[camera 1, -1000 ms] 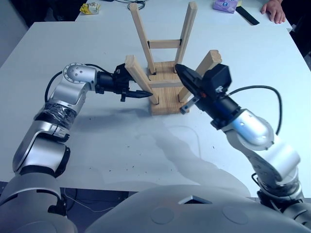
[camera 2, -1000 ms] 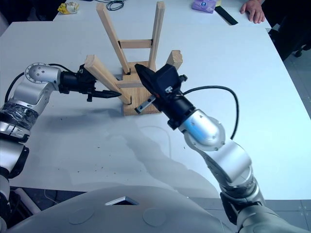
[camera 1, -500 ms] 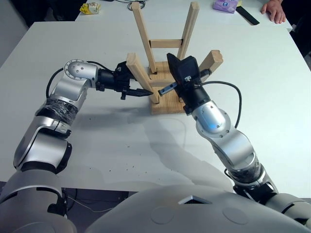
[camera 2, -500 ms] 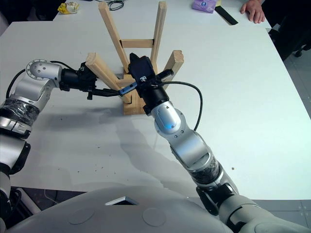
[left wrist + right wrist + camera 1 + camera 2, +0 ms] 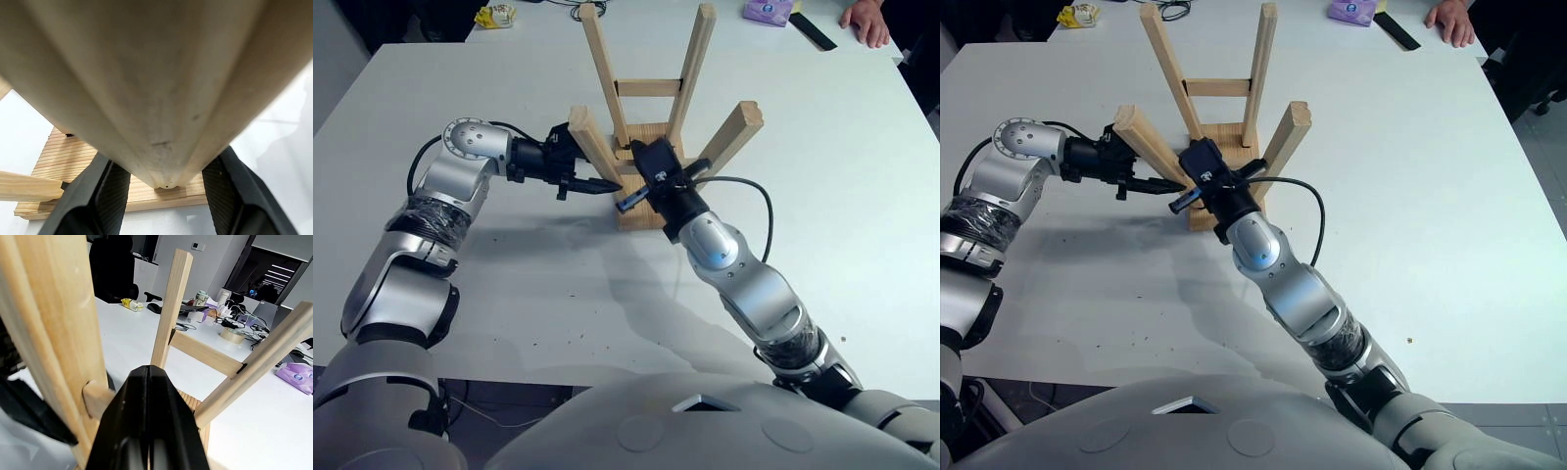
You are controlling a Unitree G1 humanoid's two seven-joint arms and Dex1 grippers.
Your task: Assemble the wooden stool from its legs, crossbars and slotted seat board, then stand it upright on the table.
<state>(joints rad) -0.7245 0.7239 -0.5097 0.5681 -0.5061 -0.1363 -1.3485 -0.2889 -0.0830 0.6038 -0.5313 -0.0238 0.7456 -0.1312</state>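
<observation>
- White smooth surface [image 5: 509,294]: low friction is judged likely, so sliding of load to be expected.
- Inverted pale wooden stool [image 5: 651,147]: rested mid-surface on grained slotted seat board [image 5: 634,217]. Square-section legs [image 5: 693,59] splayed upward, crossbars [image 5: 648,87] fitted. Upright step not yet done.
- Near-left square leg [image 5: 589,145]: clamped by left tool [image 5: 597,184].
- Right tool [image 5: 149,374]: fingers pressed together, held between legs above board.
- Risk: leg levered from slot if pulled sideways. Joints judged press-fit only, so stool could be toppled on flipping.
</observation>
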